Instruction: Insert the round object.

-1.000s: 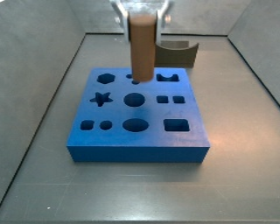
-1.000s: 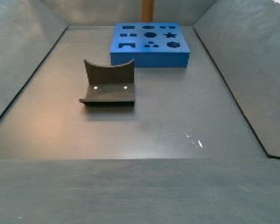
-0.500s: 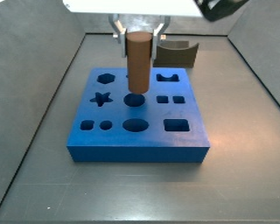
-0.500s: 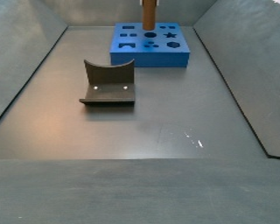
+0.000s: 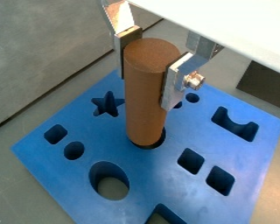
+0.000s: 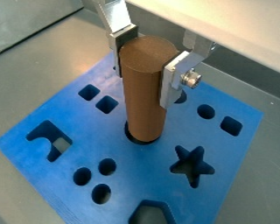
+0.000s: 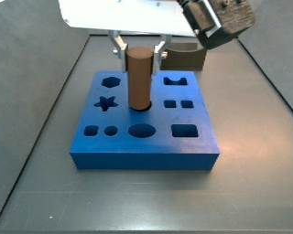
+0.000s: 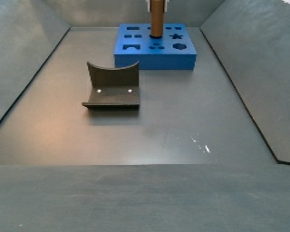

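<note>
The gripper pinches the top of the brown cylindrical peg, whose lower end sits just over the round center hole of the blue block (star cutout at 9 o'clock), so insertion looks about to begin, with pushing down and release left.

Dark notched block on grey floor
</note>
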Controlling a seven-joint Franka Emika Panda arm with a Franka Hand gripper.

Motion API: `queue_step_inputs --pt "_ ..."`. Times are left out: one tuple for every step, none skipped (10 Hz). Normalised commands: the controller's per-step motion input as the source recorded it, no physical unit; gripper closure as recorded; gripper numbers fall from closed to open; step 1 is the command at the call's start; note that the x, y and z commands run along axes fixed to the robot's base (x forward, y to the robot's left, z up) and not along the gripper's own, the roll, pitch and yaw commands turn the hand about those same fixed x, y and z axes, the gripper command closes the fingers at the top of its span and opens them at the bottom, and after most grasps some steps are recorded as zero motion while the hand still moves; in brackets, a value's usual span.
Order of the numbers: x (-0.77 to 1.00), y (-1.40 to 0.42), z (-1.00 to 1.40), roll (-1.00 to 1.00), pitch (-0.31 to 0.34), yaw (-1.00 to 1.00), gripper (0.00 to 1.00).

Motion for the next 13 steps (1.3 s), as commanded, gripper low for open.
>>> queue_step_inputs --pt "0.0 0.02 -0.19 0.05 0.016 0.0 1.0" --pt "0.0 0.0 -0.22 0.05 0.011 0.0 1.0" --pt "0.09 0.0 -0.31 0.0 0.0 0.0 1.0" --pt "0.2 0.0 -0.38 0.0 0.006 -0.03 1.0" --pt "0.23 0.0 -0.39 0.0 0.026 -0.06 1.0" --pt "0.23 0.0 -0.39 0.0 0.026 -0.06 1.0" --pt "0.21 0.0 -0.39 0.0 0.019 -0.05 1.0" --pt "0.03 0.0 -0.33 0.0 0.0 -0.05 1.0" --pt "0.0 0.0 -0.32 0.0 0.0 -0.05 1.0" --pt "0.0 0.0 -0.32 0.0 -0.019 -0.05 1.0" --pt "-0.04 0.0 -0.32 0.0 -0.057 -0.02 1.0" --pt "-0.07 0.0 -0.3 0.0 -0.073 -0.01 1.0" --pt "-0.11 0.0 -0.27 0.0 -0.093 0.0 1.0"
